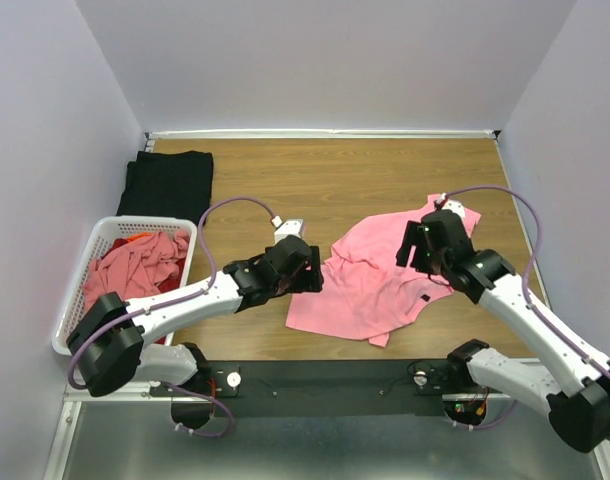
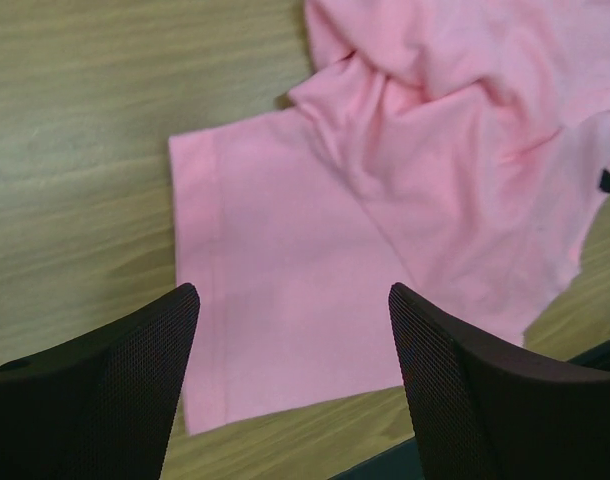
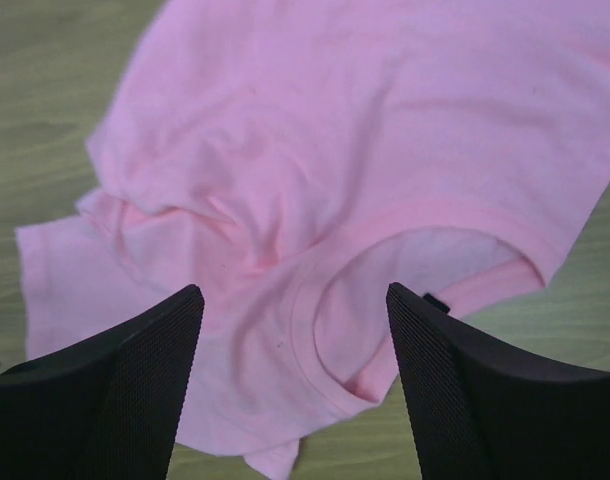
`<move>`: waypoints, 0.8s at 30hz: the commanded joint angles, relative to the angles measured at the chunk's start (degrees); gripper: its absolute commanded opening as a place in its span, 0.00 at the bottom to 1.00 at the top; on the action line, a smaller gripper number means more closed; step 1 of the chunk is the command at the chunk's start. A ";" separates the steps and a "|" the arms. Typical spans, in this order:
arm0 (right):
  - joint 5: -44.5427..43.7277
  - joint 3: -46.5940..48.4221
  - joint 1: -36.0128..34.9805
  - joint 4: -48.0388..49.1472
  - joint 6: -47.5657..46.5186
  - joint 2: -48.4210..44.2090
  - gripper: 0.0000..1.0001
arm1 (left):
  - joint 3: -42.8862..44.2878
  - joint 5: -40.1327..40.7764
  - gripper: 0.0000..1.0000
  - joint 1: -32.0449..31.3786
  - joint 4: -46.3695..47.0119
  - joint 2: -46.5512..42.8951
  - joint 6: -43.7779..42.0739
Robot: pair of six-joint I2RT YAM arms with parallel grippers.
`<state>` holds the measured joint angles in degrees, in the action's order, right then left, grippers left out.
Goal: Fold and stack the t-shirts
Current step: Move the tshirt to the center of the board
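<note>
Salmon-pink t-shirt (image 1: 380, 285) lies rumpled on the wooden table (image 1: 315, 180) between the arms; left gripper (image 2: 290, 300) and right gripper (image 3: 290, 300) hang above it, jaws apart, holding nothing. Judged light, limp, apt to bunch: pinch the sleeve (image 2: 275, 270) at its hem on the left, the shoulder beside the neckband (image 3: 435, 212) on the right. Wrist views show those edges close up; only the top view shows the white basket (image 1: 70, 300) of more shirts (image 1: 135, 262) and the folded black t-shirt (image 1: 168, 182) far left.
</note>
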<state>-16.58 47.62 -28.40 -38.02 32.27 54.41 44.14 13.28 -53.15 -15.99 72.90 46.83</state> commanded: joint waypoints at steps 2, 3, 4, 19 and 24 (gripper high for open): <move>2.60 -5.06 1.41 -1.19 7.28 5.61 0.74 | -1.60 0.26 0.83 -0.03 0.43 -1.27 4.14; 3.56 -5.69 2.20 -0.40 6.93 6.75 0.72 | -1.78 0.17 0.82 -0.03 0.87 -1.27 4.15; 4.53 -6.65 3.08 0.48 6.75 7.63 0.69 | -1.95 0.08 0.82 -0.03 1.13 -1.19 4.24; 9.63 -8.60 19.87 17.36 3.76 27.47 0.63 | -3.18 1.49 0.82 0.06 -0.44 -5.05 7.22; 8.94 1.32 20.93 20.27 4.73 38.20 0.63 | -3.62 2.10 0.82 0.06 -2.20 -7.94 8.54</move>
<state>-8.16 43.83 -8.32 -22.96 36.42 85.08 40.80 13.26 -53.01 -16.32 68.01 53.47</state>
